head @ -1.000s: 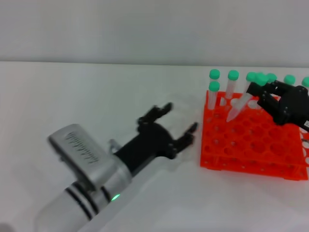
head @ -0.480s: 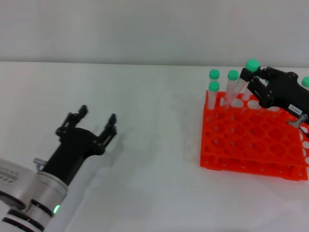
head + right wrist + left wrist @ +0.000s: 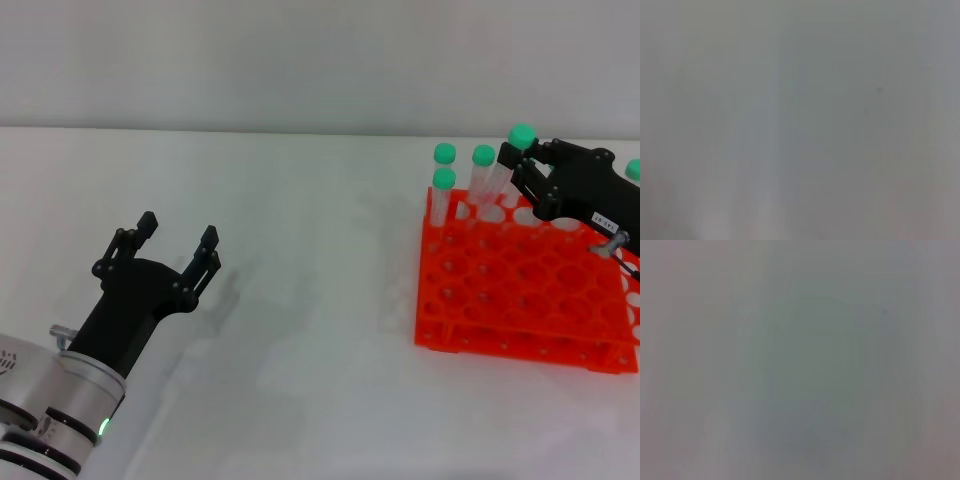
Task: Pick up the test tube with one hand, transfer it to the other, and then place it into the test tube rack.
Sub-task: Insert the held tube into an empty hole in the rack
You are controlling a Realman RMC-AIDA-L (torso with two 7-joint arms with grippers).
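One tube, gripped by the right hand, stands over the rack: placing step. Next, lower and release. Left hand sits released, empty.

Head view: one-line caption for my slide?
Right gripper holds the test tube upright over the test tube rack; left gripper open, empty.

Tubes in rack, right side
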